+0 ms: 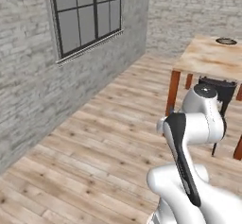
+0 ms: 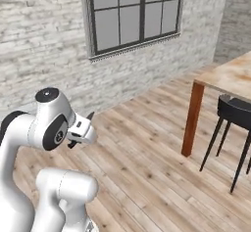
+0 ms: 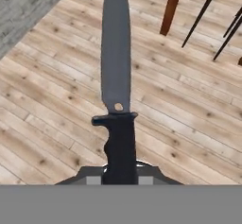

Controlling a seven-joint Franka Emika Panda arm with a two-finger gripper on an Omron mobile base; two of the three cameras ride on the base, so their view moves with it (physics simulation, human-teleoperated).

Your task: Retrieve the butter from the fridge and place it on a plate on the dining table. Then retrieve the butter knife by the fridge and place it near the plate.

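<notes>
Butter knife (image 3: 116, 72) is in the gripper (image 3: 120, 173), clamped by its black handle with the silvery blade sticking straight up toward 12 o'clock in the hand view, over bare wooden floor (image 3: 56, 105). The gripper's jaws are closed on the handle base, right at the bottom of that view. To the right of the blade tip there's a reddish-brown table leg (image 3: 170, 8), and thin black chair legs (image 3: 202, 12) a bit further right. In the right base view the gripper (image 2: 82, 128) sits close to the arm's big white joint, with a dark sliver of the knife poking out near it, too small to read well. The dining table (image 1: 212, 60), the surface with the marbled beige top, is at 1 o'clock in the left base view, well apart from the arm, and the plate (image 1: 226, 41) rests on its far end, dark rimmed. A black chair (image 2: 235, 111) is tucked at the table's edge. Grey brick wall (image 1: 28, 76) with a big dark-framed window (image 1: 87, 15) runs along the left.
</notes>
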